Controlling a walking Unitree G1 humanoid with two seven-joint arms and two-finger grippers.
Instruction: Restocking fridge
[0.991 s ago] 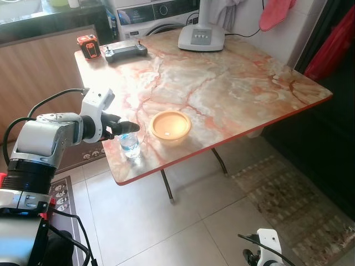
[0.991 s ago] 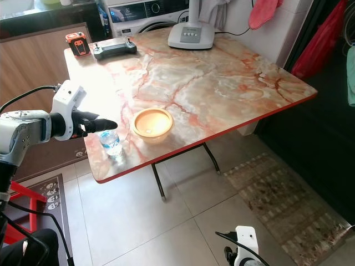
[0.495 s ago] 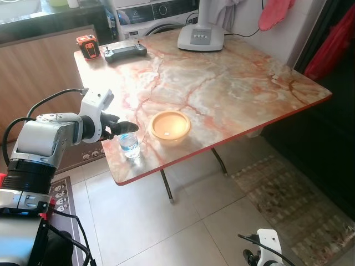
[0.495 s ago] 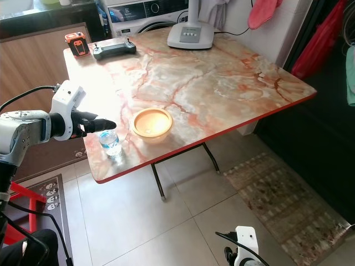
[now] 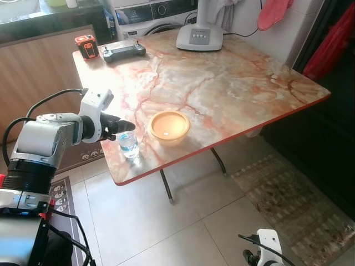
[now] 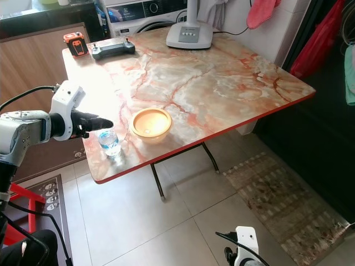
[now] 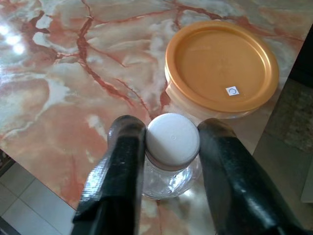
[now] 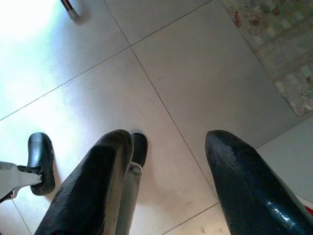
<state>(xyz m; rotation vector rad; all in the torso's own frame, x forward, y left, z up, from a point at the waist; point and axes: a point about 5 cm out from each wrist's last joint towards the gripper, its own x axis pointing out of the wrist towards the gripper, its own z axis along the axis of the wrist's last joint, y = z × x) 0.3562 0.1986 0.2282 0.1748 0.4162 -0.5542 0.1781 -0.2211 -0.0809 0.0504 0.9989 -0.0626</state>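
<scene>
A small clear water bottle [image 5: 128, 145] with a white cap [image 7: 172, 139] stands near the front left corner of the marble table [image 5: 233, 88]. My left gripper [image 5: 127, 126] reaches in from the left at cap height. It is open, with one black finger [image 7: 124, 161] on each side of the cap and close against it. Just right of the bottle sits an orange lidded bowl [image 5: 169, 126]. My right gripper [image 8: 168, 142] hangs open over the floor tiles, holding nothing.
At the table's far side lie a grey controller [image 5: 125, 51], a small orange and black device [image 5: 87, 45] and a white fan base [image 5: 199, 37]. A wooden cabinet [image 5: 39, 72] stands to the left. A patterned rug [image 5: 288, 205] covers the floor at right.
The view has shifted slightly. My left gripper stays at the bottle's cap, with its tips drawn back a touch.
</scene>
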